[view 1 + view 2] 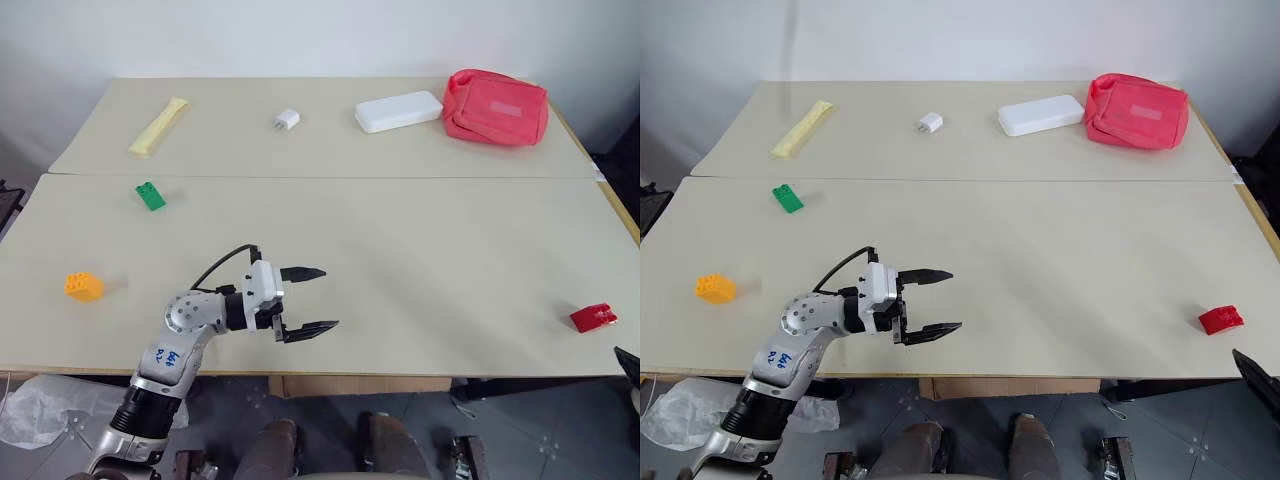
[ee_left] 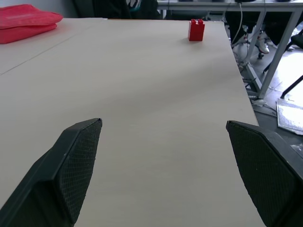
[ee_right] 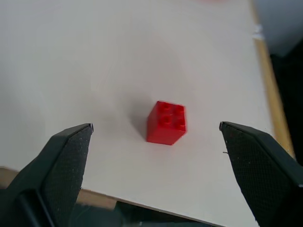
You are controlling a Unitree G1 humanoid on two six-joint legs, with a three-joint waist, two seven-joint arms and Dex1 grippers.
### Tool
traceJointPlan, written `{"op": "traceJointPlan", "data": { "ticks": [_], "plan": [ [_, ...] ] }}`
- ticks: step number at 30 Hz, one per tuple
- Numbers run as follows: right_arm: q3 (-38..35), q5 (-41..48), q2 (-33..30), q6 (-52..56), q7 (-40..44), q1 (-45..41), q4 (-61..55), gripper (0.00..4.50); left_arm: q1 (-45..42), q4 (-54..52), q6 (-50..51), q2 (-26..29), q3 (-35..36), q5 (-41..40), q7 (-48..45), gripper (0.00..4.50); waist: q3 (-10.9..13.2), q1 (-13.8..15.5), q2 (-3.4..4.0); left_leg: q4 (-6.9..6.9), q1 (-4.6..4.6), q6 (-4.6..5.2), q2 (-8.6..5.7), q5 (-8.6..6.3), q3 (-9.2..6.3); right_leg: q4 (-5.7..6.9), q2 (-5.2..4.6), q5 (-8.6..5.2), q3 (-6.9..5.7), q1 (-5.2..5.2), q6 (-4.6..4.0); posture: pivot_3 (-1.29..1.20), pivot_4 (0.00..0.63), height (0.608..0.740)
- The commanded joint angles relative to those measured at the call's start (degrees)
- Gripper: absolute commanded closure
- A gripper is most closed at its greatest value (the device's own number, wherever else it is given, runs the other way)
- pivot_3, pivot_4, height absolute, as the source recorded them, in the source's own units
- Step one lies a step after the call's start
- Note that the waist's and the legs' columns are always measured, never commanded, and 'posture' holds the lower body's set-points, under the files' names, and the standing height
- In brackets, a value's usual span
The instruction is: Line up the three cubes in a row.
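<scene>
The three cubes lie far apart on the pale table (image 1: 420, 250). The green cube (image 1: 150, 196) is at the left, the orange-yellow cube (image 1: 83, 286) nearer the front left, and the red cube (image 1: 593, 317) at the front right near the table's edge. My left gripper (image 1: 329, 298) hovers open over the front middle, pointing right toward the distant red cube (image 2: 196, 30), nothing between its fingers. My right gripper (image 3: 155, 125) stands open just short of the red cube (image 3: 166, 122), which sits upright, studs up, apart from both fingers.
Along the back lie a long pale yellow packet (image 1: 158, 126), a small white plug (image 1: 286, 119), a white flat box (image 1: 398, 111) and a red pouch (image 1: 496, 106). A seam (image 1: 320, 176) runs across the table between back and front halves.
</scene>
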Motion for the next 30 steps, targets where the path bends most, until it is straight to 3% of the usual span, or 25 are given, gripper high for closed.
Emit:
{"op": "traceJointPlan", "data": {
  "ticks": [1, 9, 15, 18, 25, 30],
  "plan": [
    [2.4, -2.3, -2.3, 0.4, 0.5, -4.4, 5.8, 0.00, 0.4, -1.9, -1.2, 0.1, 0.1, 0.6, 0.3, 0.04, 0.0, 0.1, 0.01, 0.00, 0.00, 0.01, -0.01, -0.01, 0.00, -0.03, 0.00, 0.00, 0.00, 0.01, 0.01, 0.00, 0.150, 0.740],
    [13.6, -7.7, -5.1, -1.7, 2.6, -21.2, 21.6, 0.00, 1.2, -3.2, -1.0, 0.9, 0.9, 1.1, 1.2, 0.04, 0.0, -0.2, 0.04, 0.01, 0.01, -0.01, -0.01, 0.00, 0.04, -0.07, 0.04, 0.03, -0.03, 0.04, 0.05, 0.00, 0.150, 0.740],
    [16.9, -9.3, -4.7, -2.6, 2.9, -28.1, 27.6, 0.00, 1.7, -4.1, -0.7, 1.4, 1.1, 1.2, 2.1, 0.04, 0.0, -0.1, 0.06, 0.03, 0.01, -0.02, -0.02, 0.01, 0.05, -0.05, 0.05, 0.03, -0.04, 0.04, 0.06, 0.00, 0.150, 0.740],
    [17.3, -9.8, -4.6, -2.7, 2.5, -29.6, 28.9, 0.59, 1.8, -4.3, -0.8, 1.6, 1.3, 1.2, 2.7, 0.00, 0.0, -0.1, 0.05, 0.06, 0.01, -0.01, -0.02, 0.01, 0.05, -0.05, 0.05, 0.04, -0.03, 0.04, 0.08, 0.00, 0.150, 0.740],
    [18.7, -9.9, -4.6, -2.7, 4.0, -29.7, 28.6, 2.96, 1.6, -3.7, -1.8, 1.7, 1.4, 1.7, 3.3, 0.00, 0.0, -0.2, 0.06, 0.06, 0.01, -0.02, -0.01, 0.00, 0.06, -0.05, 0.06, 0.04, -0.04, 0.04, 0.08, 0.00, 0.150, 0.740],
    [18.9, -9.5, -5.0, -4.8, 6.8, -30.1, 26.8, 2.96, 2.1, -2.9, -2.7, 1.9, 1.7, 2.1, 3.6, 0.00, 0.0, -0.2, 0.06, 0.06, 0.01, -0.02, -0.01, 0.00, 0.06, -0.05, 0.06, 0.04, -0.03, 0.04, 0.08, 0.00, 0.150, 0.740]
  ]
}}
